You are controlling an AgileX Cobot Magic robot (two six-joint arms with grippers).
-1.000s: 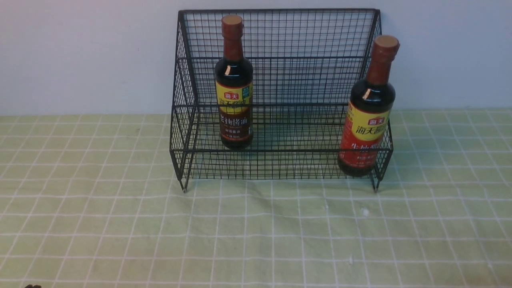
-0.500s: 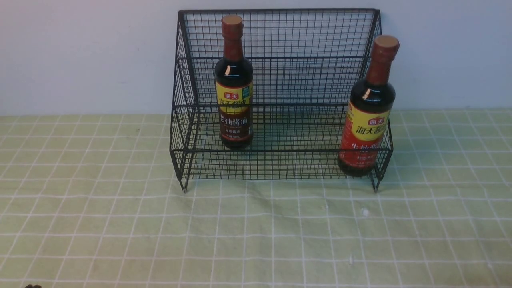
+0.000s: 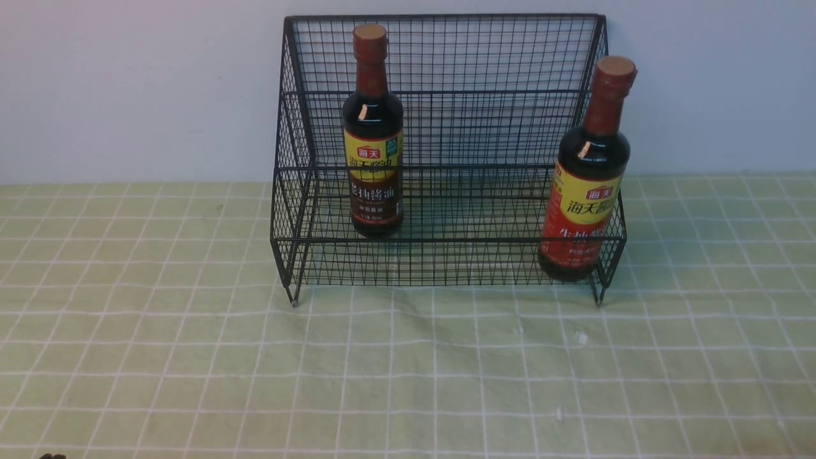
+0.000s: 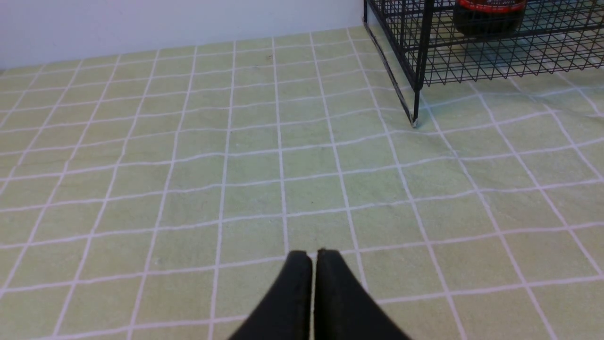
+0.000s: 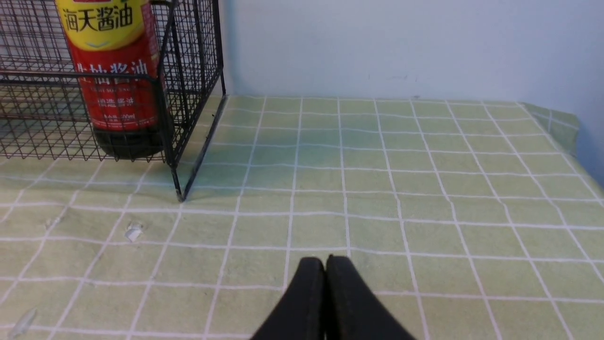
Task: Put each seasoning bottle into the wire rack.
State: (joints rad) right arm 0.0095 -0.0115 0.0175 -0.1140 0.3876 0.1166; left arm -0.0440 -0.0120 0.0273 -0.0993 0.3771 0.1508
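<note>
Wrist views show both of my pincers pressed shut with nothing between the black fingers: my left gripper and my right gripper each hang low over the pale green cloth with a white grid, well short of the rack. Neither touches a bottle.

Farther out stands the large black wire-mesh rack with two stepped tiers and a tall grid back, its small feet on the cloth and its back close to the pale wall. At the rack's right end, on the lower front tier, sits the tall dark-liquid bottle with the yellow-and-red label. It leans a little, its reddish-brown cap tipped outward past the rack's right side frame; my right wrist view shows its base just inside the rack's front corner post. Deeper in, toward the rack's left side, the tall dark-liquid bottle with the yellow-and-brown label stands upright on the upper tier, behind the front rail, its reddish-brown cap reaching almost to the top edge of the rack's back.
</note>
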